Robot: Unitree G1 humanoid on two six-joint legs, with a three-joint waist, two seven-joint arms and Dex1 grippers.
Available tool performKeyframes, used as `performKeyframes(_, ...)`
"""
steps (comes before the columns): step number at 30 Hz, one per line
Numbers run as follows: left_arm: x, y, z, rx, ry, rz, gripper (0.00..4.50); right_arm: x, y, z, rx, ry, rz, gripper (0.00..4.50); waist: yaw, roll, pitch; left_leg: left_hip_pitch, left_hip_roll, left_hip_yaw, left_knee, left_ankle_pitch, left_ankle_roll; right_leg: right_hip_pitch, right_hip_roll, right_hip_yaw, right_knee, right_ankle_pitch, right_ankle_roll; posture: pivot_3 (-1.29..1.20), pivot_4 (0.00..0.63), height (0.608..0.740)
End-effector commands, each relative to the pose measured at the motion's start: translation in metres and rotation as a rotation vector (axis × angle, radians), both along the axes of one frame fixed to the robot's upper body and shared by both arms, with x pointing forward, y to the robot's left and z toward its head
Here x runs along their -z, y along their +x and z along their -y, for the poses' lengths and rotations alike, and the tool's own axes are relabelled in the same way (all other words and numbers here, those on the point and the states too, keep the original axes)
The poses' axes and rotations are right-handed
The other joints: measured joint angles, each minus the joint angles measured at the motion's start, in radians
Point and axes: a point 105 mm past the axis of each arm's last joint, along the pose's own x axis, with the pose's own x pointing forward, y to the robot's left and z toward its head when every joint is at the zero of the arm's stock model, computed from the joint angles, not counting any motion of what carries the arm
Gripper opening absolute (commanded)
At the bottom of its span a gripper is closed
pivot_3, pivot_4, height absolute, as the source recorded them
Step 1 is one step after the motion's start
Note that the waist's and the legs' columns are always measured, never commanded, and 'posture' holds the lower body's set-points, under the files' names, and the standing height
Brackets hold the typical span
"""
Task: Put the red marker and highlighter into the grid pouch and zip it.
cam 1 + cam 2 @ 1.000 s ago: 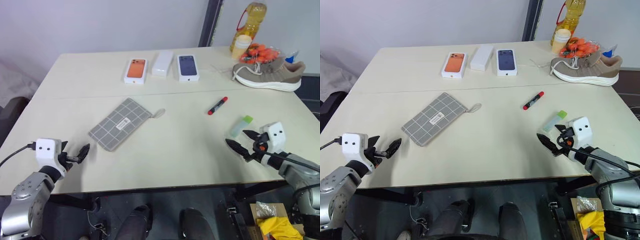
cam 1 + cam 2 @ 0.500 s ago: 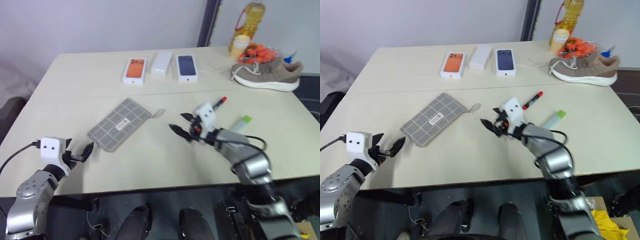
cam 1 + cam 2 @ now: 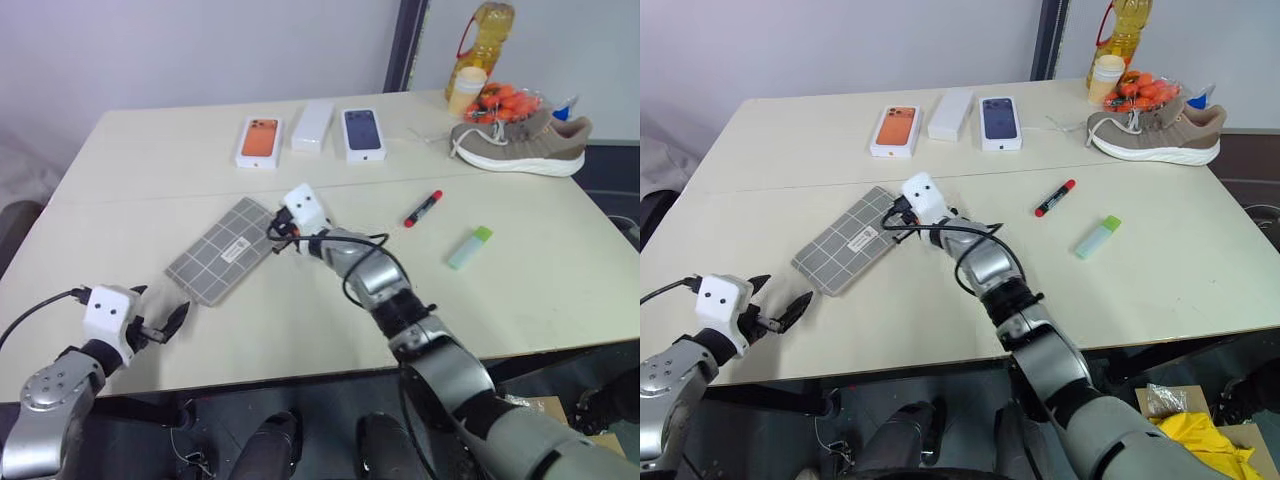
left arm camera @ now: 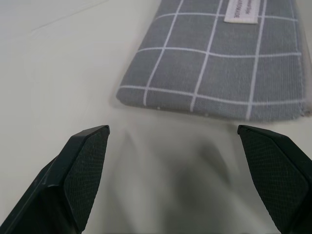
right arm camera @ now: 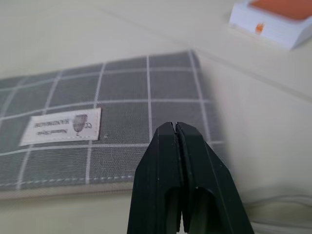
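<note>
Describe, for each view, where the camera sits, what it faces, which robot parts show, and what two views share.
Head views: look down over the table; both arms show.
Left wrist view: behind the open left gripper, facing the grid pouch.
Right wrist view: behind the shut right gripper, facing the pouch and an orange phone box.
Both wrist views share the pouch's label.

Grey white-gridded grid pouch (image 3: 222, 256), red-and-black red marker (image 3: 422, 209), green-capped highlighter (image 3: 469, 247)
</note>
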Motion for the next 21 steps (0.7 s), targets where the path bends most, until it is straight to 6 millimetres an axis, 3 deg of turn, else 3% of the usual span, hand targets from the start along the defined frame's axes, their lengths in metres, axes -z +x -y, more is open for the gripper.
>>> performKeyframes(1, -0.007, -0.001, 0.002, 0.034, 0.042, 0.026, 4.50, 0.000, 0.004, -0.007, 0.029, 0.016, -0.049, 0.07, 0.000, 0.000, 0.000, 0.000, 0.000, 0.000, 0.000, 0.000, 0.000, 0.000, 0.000, 0.000, 0.000, 0.000, 0.000, 0.00, 0.150, 0.740)
performKeyframes(5, -0.005, -0.004, 0.004, 0.097, 0.139, 0.014, 4.50, 0.013, 0.005, -0.005, 0.067, 0.026, -0.136, 0.07, -0.002, 0.001, 0.000, 0.000, 0.000, 0.000, 0.000, 0.000, 0.000, -0.001, 0.000, 0.001, 0.001, 0.000, 0.000, 0.00, 0.150, 0.740)
performKeyframes(10, -0.005, 0.004, 0.007, 0.194, 0.305, 0.057, 4.50, 0.008, 0.005, -0.009, 0.060, 0.095, -0.163, 0.07, -0.001, 0.001, 0.000, 0.000, 0.000, 0.000, -0.001, 0.000, -0.001, -0.001, 0.000, 0.001, 0.001, 0.000, 0.000, 0.00, 0.150, 0.740)
performKeyframes(13, 0.001, 0.014, 0.009, 0.289, 0.492, 0.100, 4.50, 0.005, 0.005, -0.010, 0.056, 0.110, -0.162, 0.07, 0.001, 0.002, 0.001, 0.000, 0.000, 0.000, -0.001, 0.000, -0.001, -0.002, 0.001, 0.001, 0.002, 0.000, 0.000, 0.00, 0.150, 0.740)
performKeyframes(21, 0.012, 0.037, 0.030, 0.518, 0.719, 0.229, 4.50, 0.002, 0.004, -0.013, 0.050, 0.118, -0.146, 0.07, 0.003, 0.005, -0.001, 0.001, 0.000, 0.000, -0.002, 0.001, -0.002, -0.002, 0.001, 0.001, 0.002, 0.001, -0.001, 0.00, 0.150, 0.740)
